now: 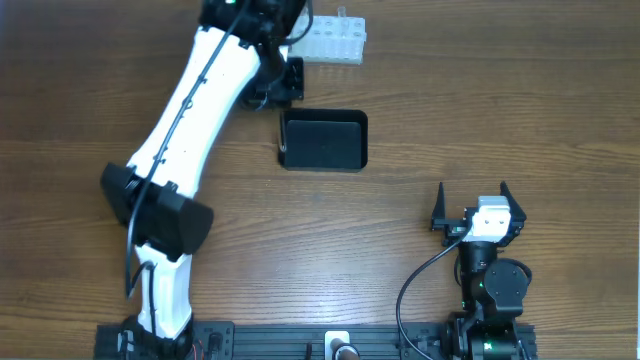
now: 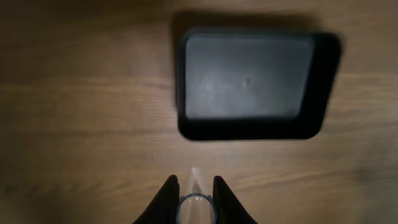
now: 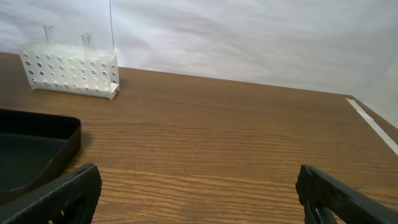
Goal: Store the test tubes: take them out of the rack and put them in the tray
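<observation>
From above, the black tray (image 1: 323, 140) sits on the brown table (image 1: 500, 100). The white rack (image 1: 332, 40) stands near the tray, on the side far from the arm bases. The left arm (image 1: 195, 110) is long and white and slants toward the rack. The left claw (image 1: 288, 82) is between the tray and the rack, by the tray's left corner. The right claw (image 1: 470, 208) is well apart from the tray, closer to the arm bases. Its two black fingers are spread wide and nothing is in them.

From the left wrist, the left claw (image 2: 194, 183) is narrow and pinches a clear test tube (image 2: 196, 205). You can look into the tube's round rim between the two fingers. The tube is over the wood just beside the tray (image 2: 249, 81), not over it. The tray's floor looks dark and smooth.

From the right wrist, the right claw (image 3: 199, 202) is wide, with one finger at each side, holding nothing. A corner of the tray (image 3: 37, 146) is near one finger (image 3: 62, 196). The rack (image 3: 69, 70) stands behind the tray. Two clear tubes (image 3: 86, 40) stick up out of the rack.
</observation>
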